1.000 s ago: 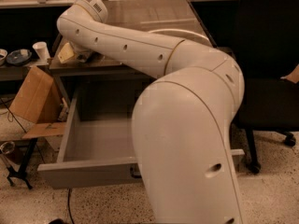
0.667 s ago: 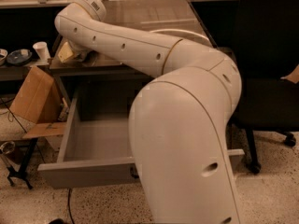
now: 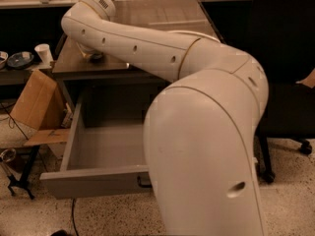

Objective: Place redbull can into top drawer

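One arm [image 3: 147,48] reaches over the table's [image 3: 162,14] left edge; gripper [image 3: 92,54] mostly hidden beneath it, grip state unreadable. Top drawer [image 3: 93,178] stands pulled out.

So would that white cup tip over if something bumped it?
Probably: the white cup stands upright, taller than wide, and looks like light paper, so a nudge could topple it. It likely squashes easily too. The gripper is mostly hidden behind the arm over the tabletop, apart from it.
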You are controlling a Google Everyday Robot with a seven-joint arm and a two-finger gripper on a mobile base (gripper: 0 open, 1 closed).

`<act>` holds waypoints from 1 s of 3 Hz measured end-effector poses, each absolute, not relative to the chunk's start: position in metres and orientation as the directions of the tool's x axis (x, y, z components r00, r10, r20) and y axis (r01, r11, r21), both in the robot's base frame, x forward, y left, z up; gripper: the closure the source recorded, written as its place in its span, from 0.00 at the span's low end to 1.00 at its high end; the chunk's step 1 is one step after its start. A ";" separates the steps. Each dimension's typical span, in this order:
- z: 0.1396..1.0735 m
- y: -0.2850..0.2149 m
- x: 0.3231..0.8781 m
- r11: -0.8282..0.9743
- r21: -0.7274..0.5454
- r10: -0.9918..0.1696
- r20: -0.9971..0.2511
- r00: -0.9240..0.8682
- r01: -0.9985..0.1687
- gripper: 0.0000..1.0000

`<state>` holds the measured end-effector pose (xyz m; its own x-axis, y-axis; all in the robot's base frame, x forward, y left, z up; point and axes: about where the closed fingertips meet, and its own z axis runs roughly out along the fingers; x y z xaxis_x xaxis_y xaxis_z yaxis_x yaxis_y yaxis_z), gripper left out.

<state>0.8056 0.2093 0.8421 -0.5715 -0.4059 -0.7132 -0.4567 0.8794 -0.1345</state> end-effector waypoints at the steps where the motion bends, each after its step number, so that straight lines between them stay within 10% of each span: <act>1: 0.866 0.186 0.798 0.882 -0.186 -0.414 -0.747 -0.520 -0.434 1.00; 3: 0.939 0.129 0.759 0.847 -0.278 -0.458 -0.815 -0.356 -0.453 1.00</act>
